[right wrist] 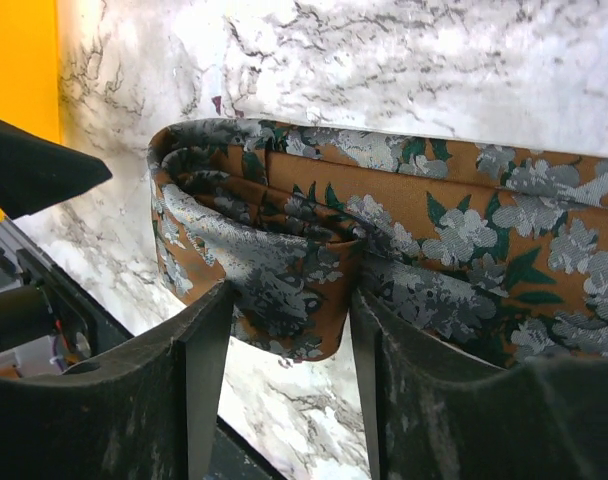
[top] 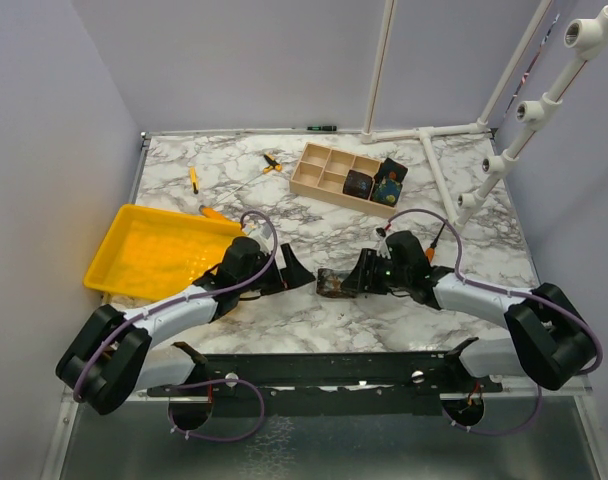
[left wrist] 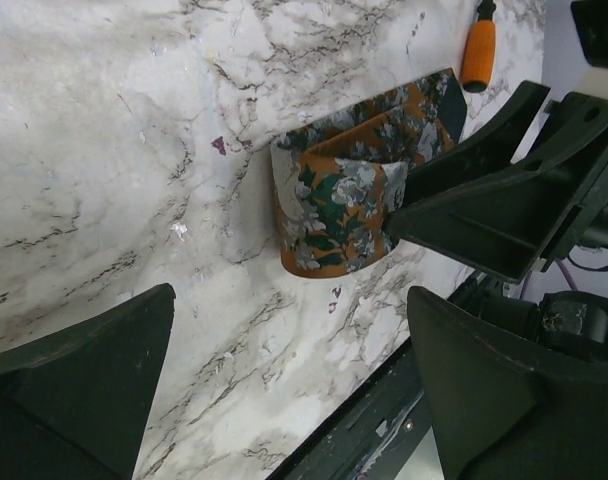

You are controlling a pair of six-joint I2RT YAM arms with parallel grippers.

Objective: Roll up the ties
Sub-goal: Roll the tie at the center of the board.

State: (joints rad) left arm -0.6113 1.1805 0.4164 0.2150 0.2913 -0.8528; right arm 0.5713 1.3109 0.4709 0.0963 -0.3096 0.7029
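1. Bases of both arms sit at the counter's (top: 324,235) near edge. Each arm reaches forward and inward, low over the marble, so the two grippers face each other near the middle.
2. Left gripper (top: 290,277): fingers spread wide, holding nothing and touching nothing, just left of the tie.
3. Right gripper (right wrist: 292,295): fingers clamped on a fold of the tie (right wrist: 404,220), with fabric filling the gap and touching both.
4. Tie: rust-brown with grey and green flowers, partly rolled, lying on the counter between the grippers, nearer the near edge than the far one. A loose length runs on past the right fingers.
5. Screwdriver (top: 431,252), orange-handled, lies just beside the right wrist.
6. Yellow tray (top: 154,255) sits at the left edge, beside the left arm.
7. Wooden box (top: 334,172) stands near the far edge. Its right-hand compartments hold three dark rolls (top: 358,184), one with a blue print.
8. White pipe frame (top: 434,132) rises at the far right corner.
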